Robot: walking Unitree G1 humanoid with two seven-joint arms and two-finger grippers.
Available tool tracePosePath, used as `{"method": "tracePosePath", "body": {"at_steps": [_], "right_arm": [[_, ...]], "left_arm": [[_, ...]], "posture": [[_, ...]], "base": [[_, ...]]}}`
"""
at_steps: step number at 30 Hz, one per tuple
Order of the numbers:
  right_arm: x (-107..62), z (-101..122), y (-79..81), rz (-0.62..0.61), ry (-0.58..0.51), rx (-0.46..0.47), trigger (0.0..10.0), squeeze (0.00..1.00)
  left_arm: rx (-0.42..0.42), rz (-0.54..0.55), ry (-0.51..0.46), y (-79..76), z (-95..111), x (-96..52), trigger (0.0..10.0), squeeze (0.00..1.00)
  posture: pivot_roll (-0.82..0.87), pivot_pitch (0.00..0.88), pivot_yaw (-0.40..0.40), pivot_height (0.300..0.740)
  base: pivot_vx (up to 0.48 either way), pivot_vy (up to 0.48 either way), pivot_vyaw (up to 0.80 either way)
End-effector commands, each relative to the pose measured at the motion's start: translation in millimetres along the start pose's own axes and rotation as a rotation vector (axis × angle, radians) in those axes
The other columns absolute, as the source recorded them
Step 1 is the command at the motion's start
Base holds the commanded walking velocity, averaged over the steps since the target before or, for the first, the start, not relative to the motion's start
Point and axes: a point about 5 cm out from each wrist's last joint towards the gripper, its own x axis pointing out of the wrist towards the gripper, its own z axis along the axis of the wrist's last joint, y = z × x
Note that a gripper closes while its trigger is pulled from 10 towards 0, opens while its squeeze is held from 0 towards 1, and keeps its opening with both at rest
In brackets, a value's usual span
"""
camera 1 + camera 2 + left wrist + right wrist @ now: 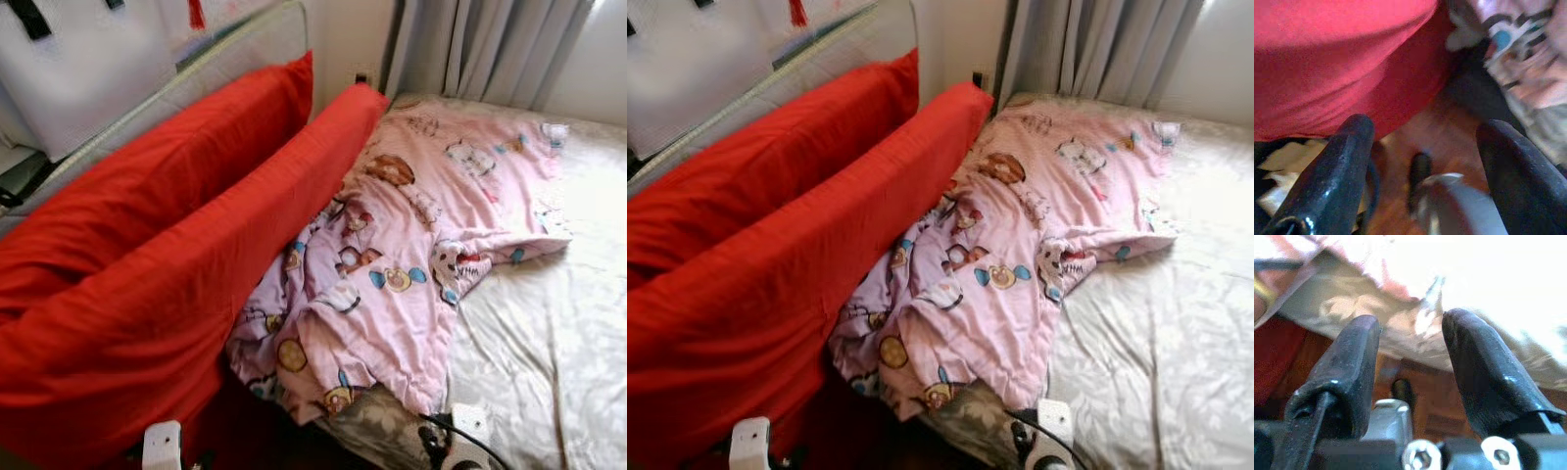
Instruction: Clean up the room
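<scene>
Bed's left side is blocked by two red cushions (167, 264); bare sheet (549, 333) lies open beside rumpled pink quilt (411, 255).

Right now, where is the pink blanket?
The pink blanket lies bunched on the bed, right of the red pillows, reaching back toward the curtain.

Daylight through curtain (490, 44) blows out bedsheet (578, 294) at right; head views sharp, both wrist views blurred.

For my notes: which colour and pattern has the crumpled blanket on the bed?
Pink blanket with cartoon animal prints, best in the left eye view.
</scene>
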Motion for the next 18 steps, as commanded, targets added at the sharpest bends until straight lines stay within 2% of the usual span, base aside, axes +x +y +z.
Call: {"method": "tracePosePath", "body": {"at_steps": [1,3,4,5,6,7,12,16,18], "right_arm": [[5.0,18,3.4,0.015,-0.078,0.009,10.0,0.00],[15.7,77,14.0,0.063,-0.288,-0.007,10.0,0.00],[15.6,83,15.0,0.068,-0.314,-0.007,10.0,0.00],[15.1,86,15.3,0.071,-0.336,-0.006,10.0,0.00],[14.1,92,14.8,0.074,-0.375,-0.001,10.0,0.00],[13.6,94,14.3,0.073,-0.389,0.001,10.0,0.00],[9.6,100,11.7,0.071,-0.456,-0.011,10.0,0.00],[1.9,95,13.8,0.079,-0.505,-0.015,10.0,0.00],[0.4,93,14.2,0.078,-0.511,-0.013,10.0,0.00]], "left_arm": [[-0.015,0.007,0.003,4.5,-5,-3.2,10.0,0.00],[-0.023,-0.011,-0.026,3.4,-4,-3.8,10.0,0.00],[-0.022,-0.014,-0.030,3.2,-3,-3.9,10.0,0.00],[-0.006,-0.051,-0.153,-12.1,21,3.3,10.0,0.00],[0.008,-0.102,-0.340,-35.2,57,7.9,10.0,0.00],[0.008,-0.114,-0.386,-40.6,65,7.7,10.0,0.00],[0.010,-0.128,-0.451,-41.2,71,4.1,10.0,0.00],[0.003,-0.134,-0.538,-45.1,77,-4.8,10.0,0.00],[0.008,-0.135,-0.550,-45.3,78,-6.6,10.0,0.00]], "posture": [[-0.02,0.068,-0.011,0.740],[-0.03,0.064,-0.012,0.740],[-0.03,0.064,-0.012,0.740],[-0.03,0.065,-0.012,0.740],[-0.03,0.062,-0.013,0.740],[-0.03,0.061,-0.013,0.740],[-0.03,0.057,-0.016,0.740],[-0.03,0.048,-0.012,0.740],[-0.03,0.046,-0.009,0.740]], "base": [[0.000,0.000,0.00],[0.000,0.000,0.00],[0.000,0.000,0.00],[0.000,0.000,0.00],[0.000,0.000,0.00],[0.000,0.000,0.00],[0.000,0.000,0.00],[0.000,0.000,0.00],[0.000,0.000,0.00]]}}
